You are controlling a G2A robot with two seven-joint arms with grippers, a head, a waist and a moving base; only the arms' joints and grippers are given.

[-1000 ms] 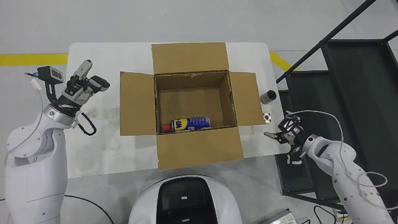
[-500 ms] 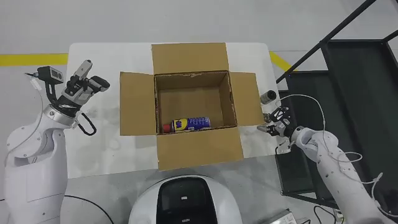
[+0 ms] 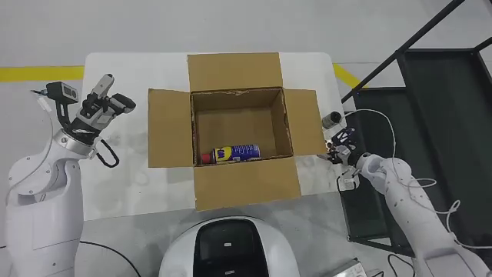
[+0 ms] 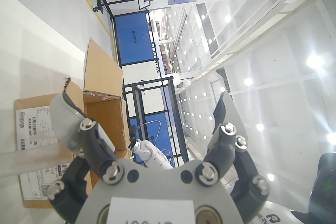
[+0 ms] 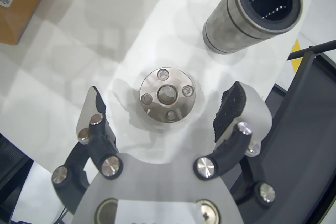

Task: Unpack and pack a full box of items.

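White table [image 3: 131, 77]: box [image 3: 234, 70], cylinder [image 5: 236, 22], perhaps flange [image 5: 167, 95].

We see a white table [image 3: 131, 69] on a grey floor [image 3: 231, 8] marked with a yellow line [image 3: 38, 72]. Just beside the table stands a black metal rack [image 3: 446, 85]; blue panels [image 4: 131, 36] stand farther off.

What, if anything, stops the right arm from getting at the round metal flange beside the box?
Probably nothing. The right tool hangs open directly over the flange, straddling it, with nothing between. The metal cylinder lies apart to one side, out of the way.
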